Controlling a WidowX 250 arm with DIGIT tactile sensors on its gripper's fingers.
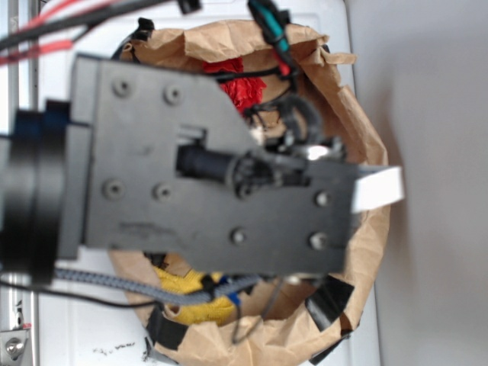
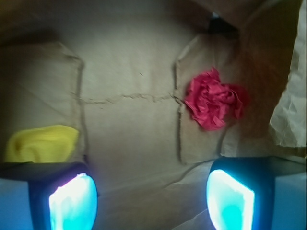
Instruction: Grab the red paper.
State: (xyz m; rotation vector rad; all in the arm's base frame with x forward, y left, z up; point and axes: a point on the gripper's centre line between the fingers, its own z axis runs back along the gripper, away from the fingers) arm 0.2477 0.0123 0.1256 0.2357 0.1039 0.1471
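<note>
End effector (image 2: 151, 201) wide open, empty, above bag (image 2: 129, 72) floor. Red paper (image 2: 212, 99) ahead-right: likely light, soft, crushable wad. Pinch across crumpled middle; folds should compress.

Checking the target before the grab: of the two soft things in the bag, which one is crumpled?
The red paper, a wrinkled wad on the bag's floor. The yellow cloth looks smooth and sits at the opposite side.

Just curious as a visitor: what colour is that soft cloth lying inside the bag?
The cloth is yellow, clearest in the wrist view, at lower left.
</note>
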